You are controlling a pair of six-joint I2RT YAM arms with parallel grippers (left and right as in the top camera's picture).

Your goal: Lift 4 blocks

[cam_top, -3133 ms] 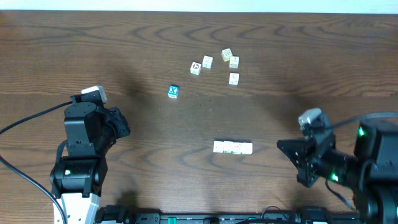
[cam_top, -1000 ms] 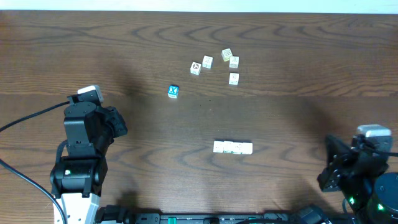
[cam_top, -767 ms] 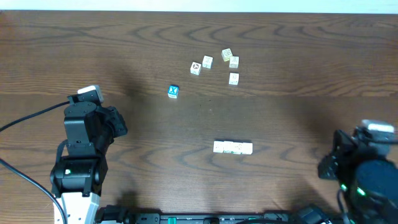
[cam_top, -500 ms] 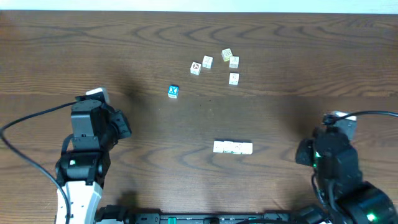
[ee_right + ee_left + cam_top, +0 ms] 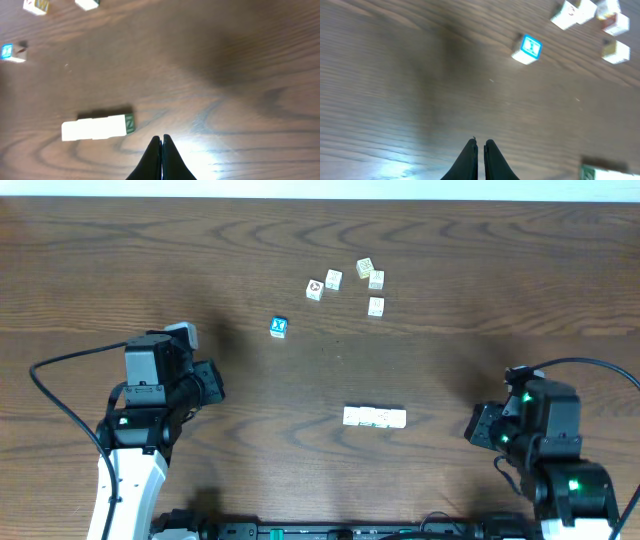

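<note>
Four blocks point(image 5: 374, 417): a cream row lying end to end at lower centre of the overhead view, flat on the table point(image 5: 300, 240); the right wrist view shows a green letter on one end face.
Left gripper point(image 5: 214, 380): fingers pinched together, holding nothing, at the left of the frame, well apart from the row.
Right gripper point(image 5: 477, 425): fingers pressed together, empty, right of the row, near it but not touching.
Step in hand: by the look of it, you are closing in on the row's two ends.
Doing it well: bring each tip level with an end face, line both up along the row, press inward evenly so the row does not buckle, then raise both together.
Keep off: the blue-faced cube point(image 5: 279, 327) and the loose cream cubes point(image 5: 376, 279) at upper centre.
</note>
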